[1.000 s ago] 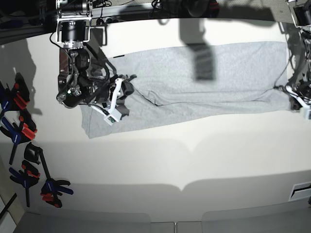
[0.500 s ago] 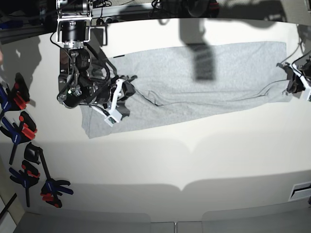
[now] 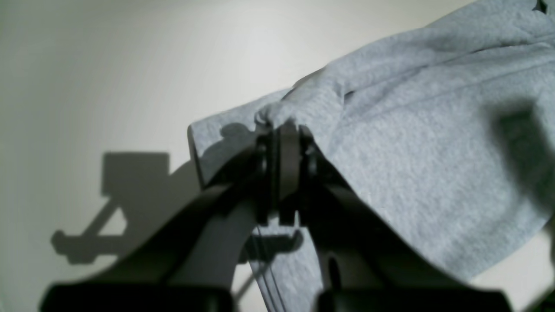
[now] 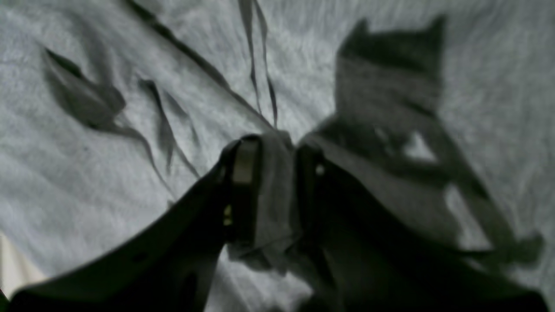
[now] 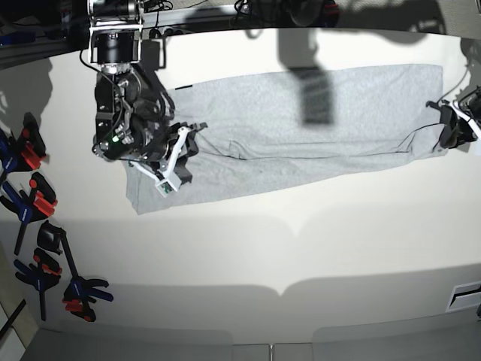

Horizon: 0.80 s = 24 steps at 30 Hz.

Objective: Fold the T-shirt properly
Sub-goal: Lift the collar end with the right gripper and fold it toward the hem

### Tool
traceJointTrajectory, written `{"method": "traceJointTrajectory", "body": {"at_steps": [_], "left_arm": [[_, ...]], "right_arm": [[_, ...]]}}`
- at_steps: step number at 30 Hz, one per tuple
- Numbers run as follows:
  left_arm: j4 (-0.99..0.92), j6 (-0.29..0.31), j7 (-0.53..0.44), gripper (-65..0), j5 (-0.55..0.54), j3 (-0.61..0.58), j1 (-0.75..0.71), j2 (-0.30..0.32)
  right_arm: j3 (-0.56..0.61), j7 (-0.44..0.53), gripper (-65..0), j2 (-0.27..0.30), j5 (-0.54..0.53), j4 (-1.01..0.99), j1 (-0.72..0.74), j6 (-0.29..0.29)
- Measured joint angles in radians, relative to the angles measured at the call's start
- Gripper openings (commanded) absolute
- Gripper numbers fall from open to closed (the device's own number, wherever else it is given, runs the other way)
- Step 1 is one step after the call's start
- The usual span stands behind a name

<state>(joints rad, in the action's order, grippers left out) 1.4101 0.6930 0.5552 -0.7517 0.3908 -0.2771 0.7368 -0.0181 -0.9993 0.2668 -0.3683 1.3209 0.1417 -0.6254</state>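
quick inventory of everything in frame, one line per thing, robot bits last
T-shirt: 1, light heather grey, spread in a long band across the far half of the table, pinched at both ends.
Clamps: several, black with red and blue grips, along the table's left edge in the base view; exact count unclear.
Table: 1, off-white, bare in the near half.
Left pincer: 1, black, shut on a bunched edge of the T-shirt, at the base view's right edge.
Right pincer: 1, black, closed on a thick fold of the T-shirt, at the base view's left.
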Motion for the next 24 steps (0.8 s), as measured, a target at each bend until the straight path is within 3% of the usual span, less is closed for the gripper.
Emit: {"method": "traceJointTrajectory", "body": {"at_steps": [4, 10, 13, 20, 24], "left_arm": [[0.000, 0.000, 0.054, -65.0, -0.001, 0.000, -0.008, 0.000], [0.000, 0.000, 0.073, -65.0, -0.001, 0.000, -0.016, 0.000], [0.000, 0.000, 0.102, -65.0, -0.005, 0.000, -0.016, 0.000], [0.000, 0.000, 0.334, -65.0, -0.158, 0.000, -0.016, 0.003], [0.001, 0.000, 0.316, -65.0, -0.060, 0.000, -0.016, 0.003]], "right_arm": [[-0.003, 0.172, -50.4, -0.002, 0.074, -0.135, 0.021, 0.050], [-0.004, 0.225, -50.4, -0.003, 0.095, -0.220, 0.037, 0.077], [-0.004, 0.208, -50.4, -0.003, 0.092, -0.221, 0.043, 0.088], [-0.003, 0.187, -50.4, -0.004, 0.100, -0.229, 0.069, 0.107], [-0.003, 0.175, -50.4, -0.004, 0.105, -0.229, 0.077, 0.109]]}}
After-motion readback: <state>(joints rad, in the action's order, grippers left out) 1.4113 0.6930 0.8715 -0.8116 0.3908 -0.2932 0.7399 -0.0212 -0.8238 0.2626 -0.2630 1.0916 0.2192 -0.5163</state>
